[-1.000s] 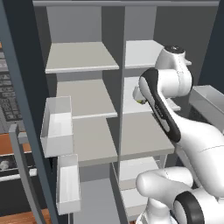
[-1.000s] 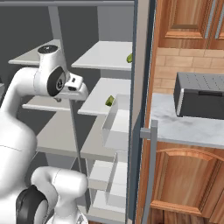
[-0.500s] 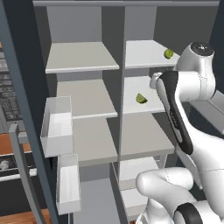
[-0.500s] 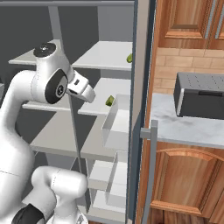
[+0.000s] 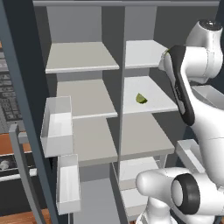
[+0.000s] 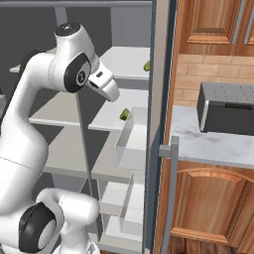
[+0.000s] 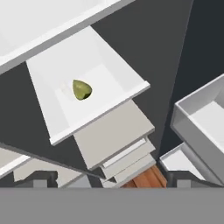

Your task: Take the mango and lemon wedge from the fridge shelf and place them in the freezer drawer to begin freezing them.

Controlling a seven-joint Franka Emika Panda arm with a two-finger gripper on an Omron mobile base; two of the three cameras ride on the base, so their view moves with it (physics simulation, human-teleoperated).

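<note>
Rendered kitchen, wooden cabinets and a grey tabletop (image 6: 213, 145) to the right, fridge standing open ahead with two columns of shelves. Nearest, the claw (image 6: 112, 93): raised in front of the right-hand column, tips spread wide apart in the hand view, nothing between them, probably readied so for a first pick. Just beyond and below, the lemon wedge (image 7: 81, 89): lying alone near the middle of a bright white fridge shelf (image 5: 154, 92), curved side down, well clear of the edges, so open to a reach from above. One shelf higher and further back, the mango (image 6: 147, 65): resting near the shelf's right edge, partly hidden behind the arm in the left base view. Neither fruit lifted yet.
</note>
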